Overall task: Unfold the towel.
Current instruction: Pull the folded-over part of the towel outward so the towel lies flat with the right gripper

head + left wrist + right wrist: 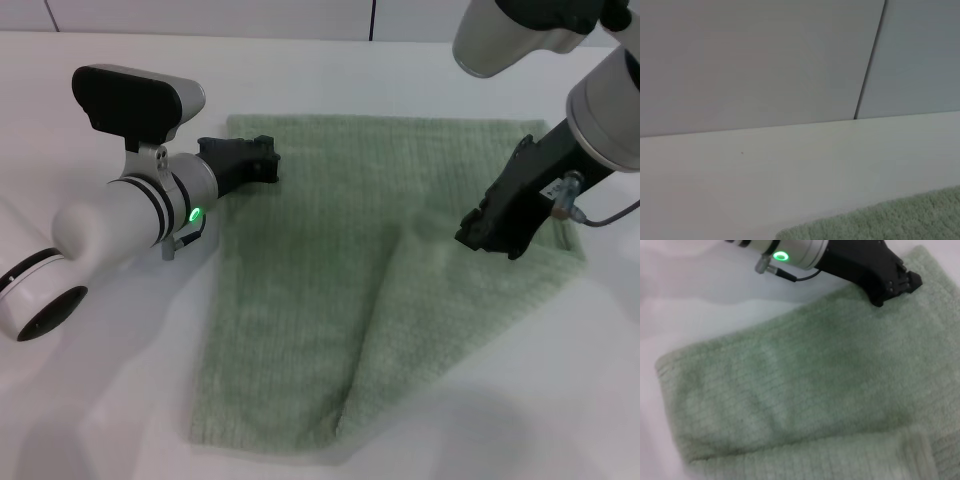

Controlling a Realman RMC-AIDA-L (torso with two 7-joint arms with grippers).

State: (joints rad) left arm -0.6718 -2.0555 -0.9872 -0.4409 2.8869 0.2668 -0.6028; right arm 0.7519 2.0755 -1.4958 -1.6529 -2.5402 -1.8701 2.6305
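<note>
1. The towel [330, 300] lay on the white worktop [560, 400], spread across the middle of the head view, pale sage-green with a fine ribbed texture.
2. It was not fully flat: a large triangular flap on the robot's right side lay folded over the rest, its crease running from near the right gripper down to the near edge.
3. The left gripper [262, 160] sat low at the towel's far-left corner, its dark fingers [240, 158] reaching over the cloth's edge.
4. Whether those fingers were clenched on the cloth or released could not be told from any view; in the right wrist view the left gripper [900, 282] showed plainly, its white wrist and its dark fingers at the towel's edge.
5. A green light [192, 214] glowed on the left arm's wrist.
6. The right gripper [490, 235] was raised over the towel's right side, at the upper end of the folded flap, its dark body tilted toward the cloth.
7. Its fingertips met the cloth, but I could not tell whether they were grasping it.
8. The left wrist view showed just an edge of the towel [890, 220] on the worktop [790, 175], with a pale wall [750, 60] behind.
</note>
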